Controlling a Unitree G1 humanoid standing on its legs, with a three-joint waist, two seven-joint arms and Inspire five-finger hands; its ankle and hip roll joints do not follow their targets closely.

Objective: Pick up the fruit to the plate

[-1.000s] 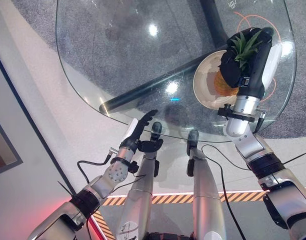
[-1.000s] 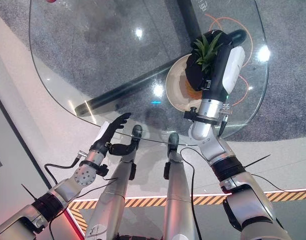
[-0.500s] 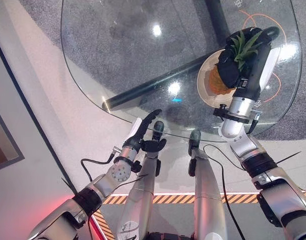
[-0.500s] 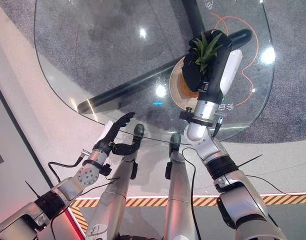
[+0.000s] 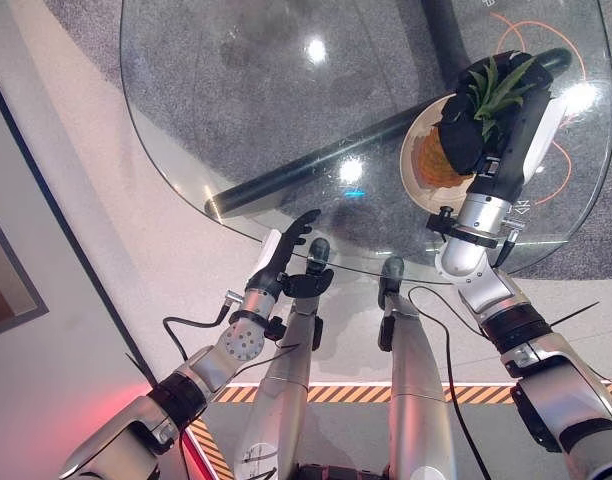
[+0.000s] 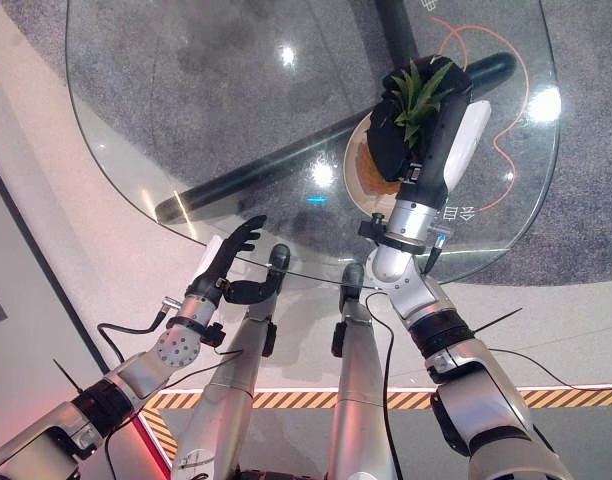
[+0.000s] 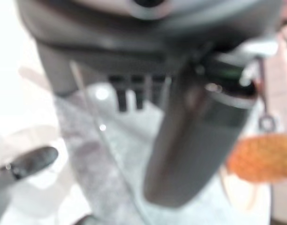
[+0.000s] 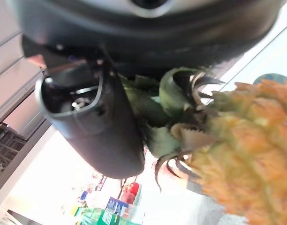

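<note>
The fruit is a small orange-yellow pineapple with a scaly skin and a green spiky crown [image 5: 444, 160]. It is above the round cream plate [image 5: 414, 185], which stands on the round clear glass table [image 5: 236, 90] near its right edge. The dark right hand [image 5: 486, 125] grasps it from the side: the fingers are curled around the upper part, so the leaves stick out past the knuckles and only the orange body shows below. Whether the pineapple touches the plate or hangs just above it, I cannot tell.

The right wrist view gives what the head views do not — the rough diamond pattern of the skin [image 8: 246, 154] and the toothed, partly dry leaves at the base of the crown, pressed against the dark thumb [image 8: 94, 126]. In the left wrist view the pineapple is an orange blur [image 7: 263, 159] far across the glass.

The left hand [image 6: 231, 250] is at the near edge of the table, beside the rim, with fingers straight and relaxed and nothing in it. The glass between the two hands is bare — a dark bar-shaped table base [image 5: 316, 160] shows through it, running under the plate.
</note>
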